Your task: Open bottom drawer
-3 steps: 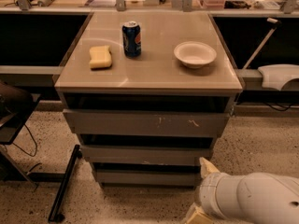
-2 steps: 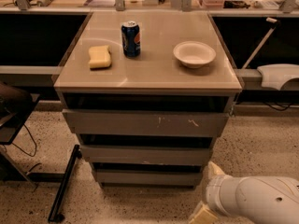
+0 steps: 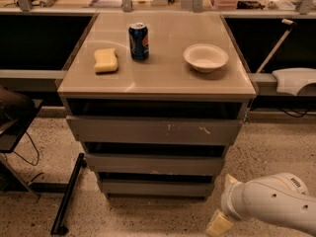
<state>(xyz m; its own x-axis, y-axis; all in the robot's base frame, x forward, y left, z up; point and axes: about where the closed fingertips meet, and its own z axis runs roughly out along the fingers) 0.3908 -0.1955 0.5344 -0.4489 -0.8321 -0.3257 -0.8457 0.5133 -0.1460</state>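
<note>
The bottom drawer (image 3: 156, 187) is the lowest and narrowest of three grey fronts under the table, plain and without a handle, sitting nearly flush with a dark slit above it. My gripper (image 3: 224, 202) is low at the bottom right, just right of the bottom drawer's right end and apart from it. It is open and empty: one cream fingertip (image 3: 230, 180) points up beside the drawer corner, the other (image 3: 218, 224) hangs near the floor. The white arm (image 3: 271, 204) runs off to the right.
The table top (image 3: 163, 80) carries a yellow sponge (image 3: 106, 60), a blue can (image 3: 138, 41) and a white bowl (image 3: 206, 57). The scratched top drawer (image 3: 155, 131) and middle drawer (image 3: 155, 164) jut above. A black stand leg (image 3: 69, 194) lies at the left on the speckled floor.
My gripper and arm have shifted a little to the right and down, away from the drawer stack's right edge. The drawers have not moved.
</note>
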